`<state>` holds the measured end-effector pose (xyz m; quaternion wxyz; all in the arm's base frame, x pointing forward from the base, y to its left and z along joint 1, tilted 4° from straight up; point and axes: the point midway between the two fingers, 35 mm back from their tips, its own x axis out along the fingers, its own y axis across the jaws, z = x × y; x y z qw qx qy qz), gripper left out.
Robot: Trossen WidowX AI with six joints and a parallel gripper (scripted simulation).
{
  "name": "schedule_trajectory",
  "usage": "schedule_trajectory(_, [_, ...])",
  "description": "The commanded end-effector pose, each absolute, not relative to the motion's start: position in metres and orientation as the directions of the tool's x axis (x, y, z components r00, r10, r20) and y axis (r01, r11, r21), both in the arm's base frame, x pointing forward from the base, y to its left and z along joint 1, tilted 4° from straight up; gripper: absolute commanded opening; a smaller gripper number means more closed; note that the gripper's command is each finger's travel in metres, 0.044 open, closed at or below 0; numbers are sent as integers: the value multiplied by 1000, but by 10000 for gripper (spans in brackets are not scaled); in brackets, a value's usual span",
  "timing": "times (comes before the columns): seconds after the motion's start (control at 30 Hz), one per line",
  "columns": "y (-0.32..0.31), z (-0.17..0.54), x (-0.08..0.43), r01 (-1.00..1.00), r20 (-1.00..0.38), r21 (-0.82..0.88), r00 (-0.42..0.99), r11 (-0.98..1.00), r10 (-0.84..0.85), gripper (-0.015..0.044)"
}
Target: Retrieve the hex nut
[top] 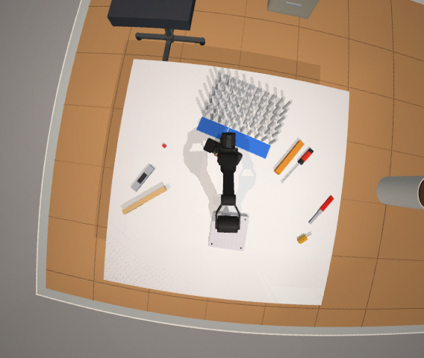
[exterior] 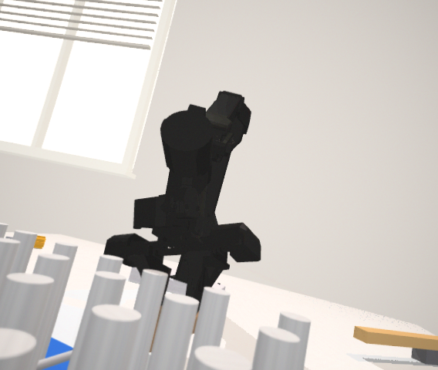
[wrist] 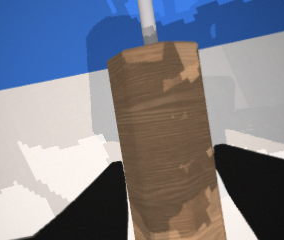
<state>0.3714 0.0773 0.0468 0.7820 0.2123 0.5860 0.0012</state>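
My gripper [exterior: 180, 306] [wrist: 168, 162] is shut on a tool's brown wooden handle [wrist: 162, 120]. The handle lies low, just in front of the strip. Its thin grey metal shaft [top: 228, 130] [exterior: 55, 359] [wrist: 148, 22] points away from the arm, over the blue taped strip [top: 210, 127] [wrist: 32, 45] towards the spacers. The shaft's far end is hidden. The grey spacers [top: 248, 104] [exterior: 116, 338] stand in a dense field behind the strip. The arm covers the fingers in the top view. I cannot see the nut in any view.
On the right lie an orange bar [top: 289, 156], a red-and-black handled tool [top: 305, 156], a red-handled tool [top: 326, 203] and a small yellow object [top: 301, 238]. On the left are a tiny red piece [top: 163, 145], a grey block [top: 136, 184] and a wooden stick [top: 145, 200].
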Motion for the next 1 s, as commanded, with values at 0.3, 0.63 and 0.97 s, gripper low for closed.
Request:
schedule_trajectory(0.3, [76,50,382,238,-912,339,322,910,255,0])
schedule_trajectory(0.63, [75,50,388,238,-911,339,323,910,255,0])
schedule_trajectory(0.97, [73,50,394,238,-911,339,323,910,255,0])
